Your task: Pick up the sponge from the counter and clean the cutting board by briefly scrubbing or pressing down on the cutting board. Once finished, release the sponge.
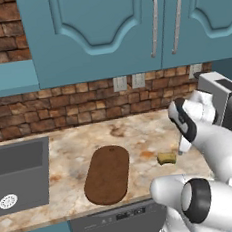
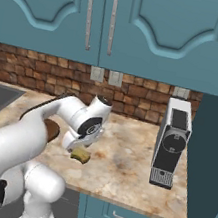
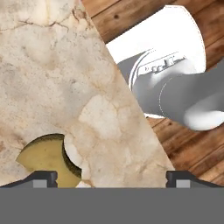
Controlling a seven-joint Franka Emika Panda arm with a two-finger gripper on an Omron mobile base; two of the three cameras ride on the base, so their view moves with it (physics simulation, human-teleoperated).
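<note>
A: Where does the sponge (image 1: 167,158) sit?

B: On the counter (image 1: 135,134), at three o'clock from the cutting board (image 1: 107,174), apart from it. The left base view gives that gap; from the right the arm covers most of the board.

A: And the gripper (image 3: 111,178)?

B: The hand view shows its fingertips (image 3: 43,178) spread wide, gripping nothing (the sponge lies near the left one, at seven o'clock). The right view shows a coffee machine (image 2: 171,142) at three o'clock.

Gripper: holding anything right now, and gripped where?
Nothing is held. The gripper is open, fingertips wide apart; the sponge lies on the counter by one fingertip, not between them.
</note>
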